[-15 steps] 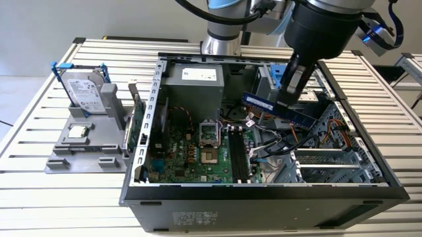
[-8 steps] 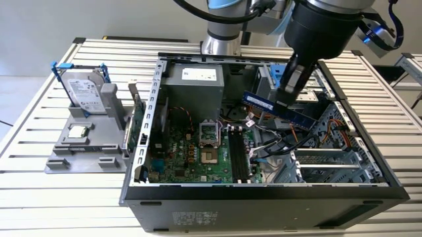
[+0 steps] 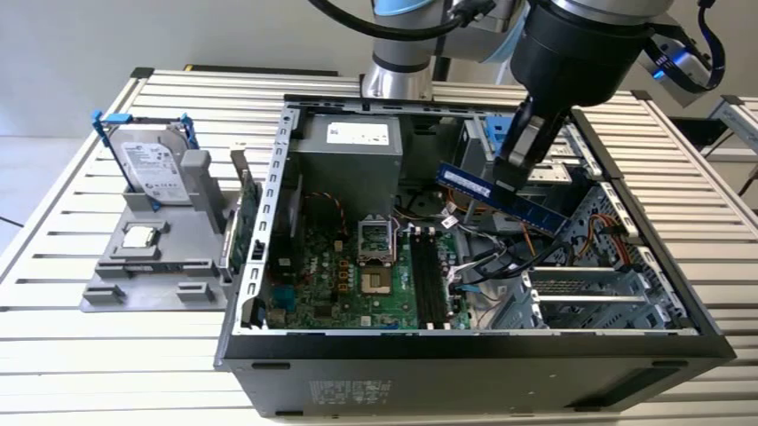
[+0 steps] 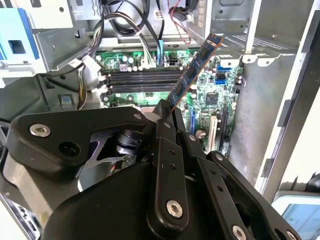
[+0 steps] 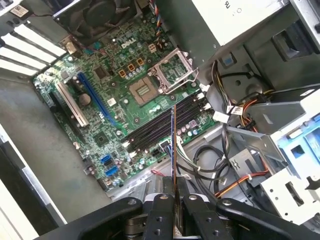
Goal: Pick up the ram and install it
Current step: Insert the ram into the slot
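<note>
The ram is a long dark blue stick with a pale label, and my gripper is shut on it. It hangs tilted above the open computer case, to the exterior view's right of the black memory slots and well clear of them. In the second wrist view the ram sticks out from between the black fingers toward the slots. The first wrist view has the ram edge-on, above the slots on the green motherboard.
A silver hard drive in a blue frame stands on a grey fixture at the exterior view's left, with a green expansion card beside the case wall. Loose cables, the CPU socket and the power supply surround the slots.
</note>
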Available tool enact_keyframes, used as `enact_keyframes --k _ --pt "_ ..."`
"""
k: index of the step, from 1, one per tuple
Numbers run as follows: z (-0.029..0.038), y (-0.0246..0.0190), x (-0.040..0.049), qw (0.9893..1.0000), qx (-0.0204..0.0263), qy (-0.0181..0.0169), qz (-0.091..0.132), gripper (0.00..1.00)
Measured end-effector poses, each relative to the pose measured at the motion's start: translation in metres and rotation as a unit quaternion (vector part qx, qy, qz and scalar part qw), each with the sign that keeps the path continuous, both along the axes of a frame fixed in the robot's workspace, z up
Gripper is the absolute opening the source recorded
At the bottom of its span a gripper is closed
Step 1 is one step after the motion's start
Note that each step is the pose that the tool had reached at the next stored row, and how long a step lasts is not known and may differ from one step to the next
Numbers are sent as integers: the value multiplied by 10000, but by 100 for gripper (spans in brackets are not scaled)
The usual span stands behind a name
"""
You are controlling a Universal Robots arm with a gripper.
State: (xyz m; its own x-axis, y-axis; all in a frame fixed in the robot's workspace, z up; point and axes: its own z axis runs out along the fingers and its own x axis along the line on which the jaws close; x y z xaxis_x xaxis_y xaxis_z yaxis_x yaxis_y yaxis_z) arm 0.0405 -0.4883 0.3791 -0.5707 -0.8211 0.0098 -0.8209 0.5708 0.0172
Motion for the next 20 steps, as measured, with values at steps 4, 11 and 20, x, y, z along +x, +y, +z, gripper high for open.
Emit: enact_keyframes --k 4,11,20 --pt "0 0 0 9999 0 0 -108 0" --pt "0 0 0 9995 0 0 -312 0" --pt "0 0 0 9984 0 0 -571 0"
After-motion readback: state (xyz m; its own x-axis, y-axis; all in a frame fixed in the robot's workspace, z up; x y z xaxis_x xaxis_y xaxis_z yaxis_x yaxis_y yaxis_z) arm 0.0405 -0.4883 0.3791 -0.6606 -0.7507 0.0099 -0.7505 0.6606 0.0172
